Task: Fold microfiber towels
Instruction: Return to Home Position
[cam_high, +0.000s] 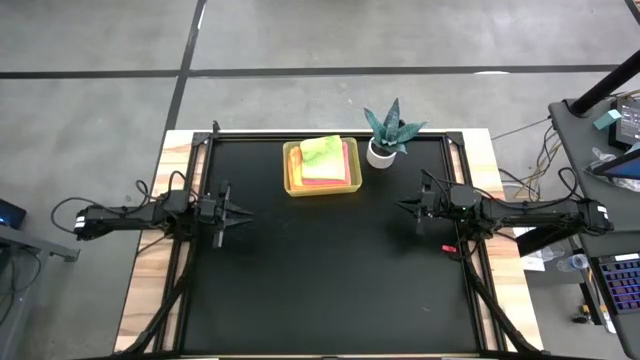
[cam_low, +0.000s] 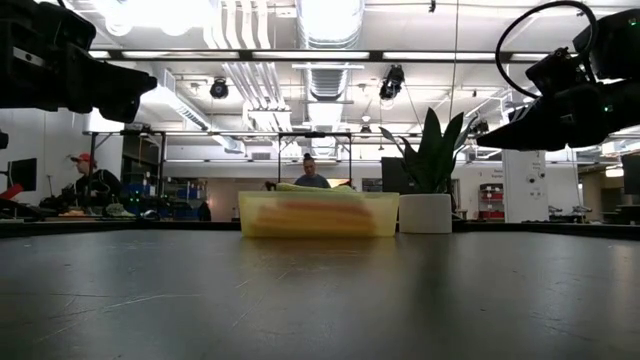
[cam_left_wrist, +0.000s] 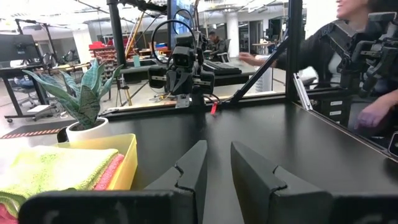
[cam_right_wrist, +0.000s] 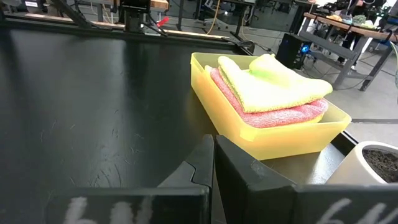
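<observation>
**Towels stacked in the tray, both pincers empty**

The left pincer (cam_high: 243, 211) hangs above the left part of the table (cam_high: 330, 290) and points toward the middle. Its 2 fingers (cam_left_wrist: 193, 171) stand a narrow gap apart and hold nothing. Ahead of it, off toward the table's far edge, sits the yellow tray (cam_high: 320, 190), well apart from both pincers. The towels lie folded in 1 stack inside the tray. The green towel (cam_high: 322, 150) is on top and the pink towel (cam_right_wrist: 283, 115) is directly under it; what lies lower I cannot tell. Just beside the tray, on the side nearer the right pincer, stands a small spiky plant (cam_high: 390, 125) in a white pot (cam_high: 379, 154). The right pincer (cam_high: 403, 207) hangs above the table's right part, facing the left pincer. Its fingers (cam_right_wrist: 239, 165) are pressed together on nothing.
</observation>
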